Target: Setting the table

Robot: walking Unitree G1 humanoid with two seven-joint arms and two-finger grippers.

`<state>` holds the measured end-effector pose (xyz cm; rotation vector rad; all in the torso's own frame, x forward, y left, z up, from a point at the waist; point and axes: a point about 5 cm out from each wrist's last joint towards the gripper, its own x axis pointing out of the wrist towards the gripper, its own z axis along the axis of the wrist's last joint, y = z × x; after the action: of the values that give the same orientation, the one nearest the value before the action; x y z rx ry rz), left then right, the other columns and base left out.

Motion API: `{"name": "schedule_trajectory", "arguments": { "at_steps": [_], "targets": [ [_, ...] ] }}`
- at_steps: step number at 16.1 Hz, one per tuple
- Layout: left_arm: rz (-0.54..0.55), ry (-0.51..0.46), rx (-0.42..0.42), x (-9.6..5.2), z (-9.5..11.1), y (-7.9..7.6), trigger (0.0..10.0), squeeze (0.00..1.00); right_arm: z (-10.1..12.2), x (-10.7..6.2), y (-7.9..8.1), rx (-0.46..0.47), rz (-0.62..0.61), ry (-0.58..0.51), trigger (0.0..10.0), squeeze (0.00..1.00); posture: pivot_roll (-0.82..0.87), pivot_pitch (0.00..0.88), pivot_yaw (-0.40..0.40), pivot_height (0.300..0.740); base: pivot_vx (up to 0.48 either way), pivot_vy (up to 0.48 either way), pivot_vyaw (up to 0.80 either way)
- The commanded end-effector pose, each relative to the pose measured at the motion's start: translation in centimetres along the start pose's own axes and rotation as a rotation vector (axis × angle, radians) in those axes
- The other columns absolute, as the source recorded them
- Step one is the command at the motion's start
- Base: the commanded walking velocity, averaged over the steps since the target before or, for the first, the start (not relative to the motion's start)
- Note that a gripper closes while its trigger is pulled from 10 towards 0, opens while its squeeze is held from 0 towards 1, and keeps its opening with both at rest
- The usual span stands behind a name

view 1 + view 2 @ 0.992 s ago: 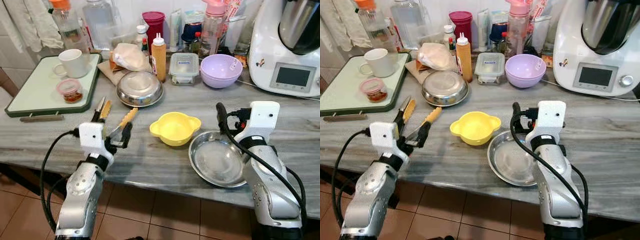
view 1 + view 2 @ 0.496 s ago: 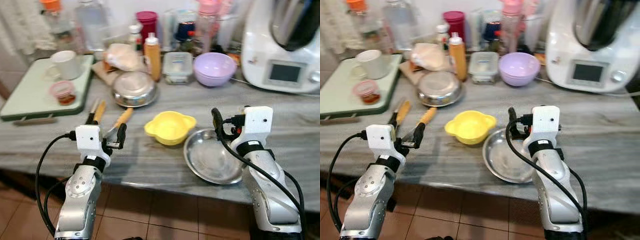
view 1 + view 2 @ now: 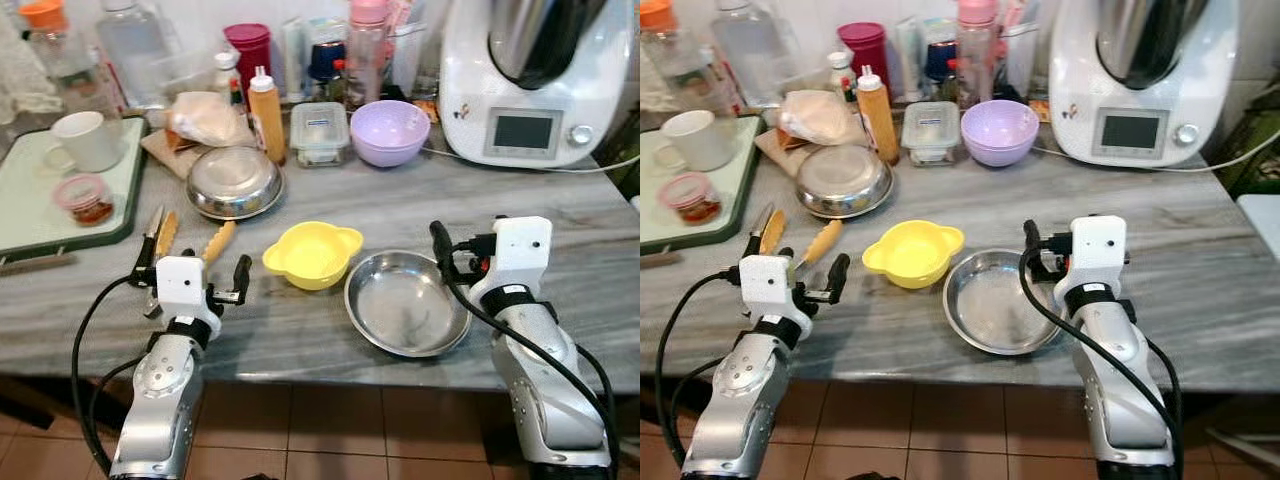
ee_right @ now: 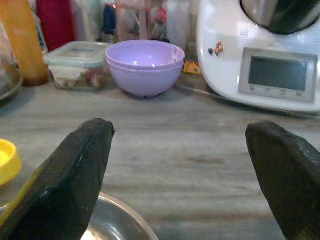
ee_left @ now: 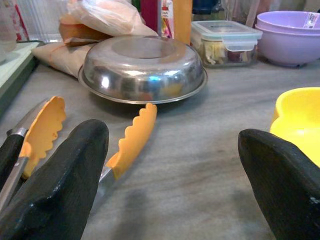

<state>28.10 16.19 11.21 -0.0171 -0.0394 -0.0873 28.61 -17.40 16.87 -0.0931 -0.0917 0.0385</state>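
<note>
Stepping back, we draw the released right gripper off the steel plate (image 3: 407,302); placement looks finished.

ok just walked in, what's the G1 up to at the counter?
Setting the table, but nothing is held right now. Both grippers are open and empty at the front of the marble counter. The left gripper sits just short of the orange-tipped tongs, which lie flat on the counter. The right gripper is at the right rim of the upright steel plate. The yellow bowl sits beside that plate's left rim, and an upturned steel plate lies further back.
</note>
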Motion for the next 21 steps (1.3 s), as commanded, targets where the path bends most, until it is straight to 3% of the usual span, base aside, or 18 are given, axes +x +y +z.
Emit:
{"name": "schedule_trajectory", "arguments": {
  "at_steps": [1, 6, 11, 21],
  "targets": [
    [0.016, 0.011, 0.008, -0.1, -0.2, 0.5, 10.0, 0.0, 0.4, 0.1, 0.4, -0.005, 0.021, -0.019, 10.0, 0.0, -0.03, 0.074, 0.053, 0.74, 0.0, 0.0, 0.0],
    [-0.007, 0.015, 0.005, -0.1, 0.1, -0.4, 10.0, 0.0, -0.1, 0.0, -0.6, 0.002, -0.017, 0.004, 10.0, 0.0, -0.04, 0.077, 0.057, 0.74, -0.048, 0.0, 0.0],
    [-0.016, 0.024, 0.004, 0.1, 0.2, -0.5, 10.0, 0.0, -0.1, 0.2, -0.7, 0.008, -0.021, 0.003, 10.0, 0.0, -0.04, 0.079, 0.059, 0.74, -0.26, 0.0, 0.0],
    [-0.019, 0.041, 0.011, 0.1, 0.2, -0.5, 10.0, 0.0, -0.2, 0.3, -0.8, 0.028, -0.02, 0.006, 10.0, 0.0, -0.03, 0.077, 0.054, 0.74, -0.025, 0.0, 0.0]
  ]
}}
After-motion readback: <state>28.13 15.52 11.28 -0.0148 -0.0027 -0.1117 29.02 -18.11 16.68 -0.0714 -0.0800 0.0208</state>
